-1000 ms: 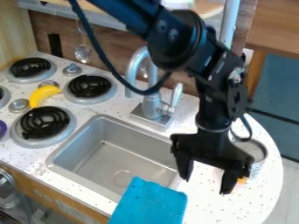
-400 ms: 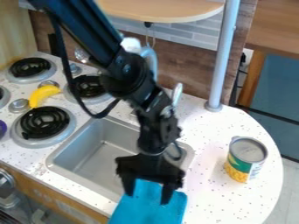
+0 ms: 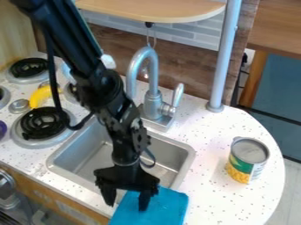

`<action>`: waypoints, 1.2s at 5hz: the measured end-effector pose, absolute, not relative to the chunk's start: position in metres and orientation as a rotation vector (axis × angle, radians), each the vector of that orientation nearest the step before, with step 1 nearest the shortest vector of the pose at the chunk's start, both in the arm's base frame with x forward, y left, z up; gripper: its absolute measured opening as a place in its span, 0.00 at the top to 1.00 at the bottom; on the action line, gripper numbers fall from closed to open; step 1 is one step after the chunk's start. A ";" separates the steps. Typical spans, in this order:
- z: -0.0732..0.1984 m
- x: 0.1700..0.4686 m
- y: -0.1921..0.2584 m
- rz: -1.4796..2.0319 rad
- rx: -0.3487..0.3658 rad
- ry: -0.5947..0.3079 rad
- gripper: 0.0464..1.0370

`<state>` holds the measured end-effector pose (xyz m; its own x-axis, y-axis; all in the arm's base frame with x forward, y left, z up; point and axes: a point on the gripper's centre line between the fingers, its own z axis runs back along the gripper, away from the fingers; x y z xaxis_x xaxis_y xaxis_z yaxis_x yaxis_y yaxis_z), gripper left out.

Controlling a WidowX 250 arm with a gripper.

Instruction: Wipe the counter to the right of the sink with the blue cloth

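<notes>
camera view: a white speckled toy-kitchen countertop [image 3: 235,132] spans the scene, rounded at its right end. the black robot arm [image 3: 88,66] slants down across it from the upper left, in front of part of the stove area and the sink. a pale wooden shelf [image 3: 153,9] sits above the brown wood-grain backsplash [image 3: 188,57], and a grey pole [image 3: 225,57] stands at the counter's back edge. the rectangular metal sink [image 3: 187,154] is set into the middle of the counter. at the sink's front right corner lies the blue cloth [image 3: 170,202], its upper part by the rim. the black gripper [image 3: 127,205] hangs over the sink's front edge, its fingers spread apart and pointing down, one in front of the cloth and the other just left of it; whether either touches the cloth, i cannot tell. behind the sink stands a silver gooseneck faucet [image 3: 153,105] with a lever. black coil burners [image 3: 44,123] are on the left. well right of the sink, a corn can [image 3: 248,160] with a green and yellow label stands upright. a yellow toy banana [image 3: 42,94] lies between burners, near a grey stove knob [image 3: 19,105].
</notes>
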<state>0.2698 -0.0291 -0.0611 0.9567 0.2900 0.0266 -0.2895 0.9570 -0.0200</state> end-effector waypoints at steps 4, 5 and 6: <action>-0.074 0.304 -0.072 0.281 -0.060 -0.082 0.04; -0.075 0.305 -0.080 0.279 -0.055 -0.088 0.04; -0.075 0.300 -0.086 0.279 -0.051 -0.097 0.04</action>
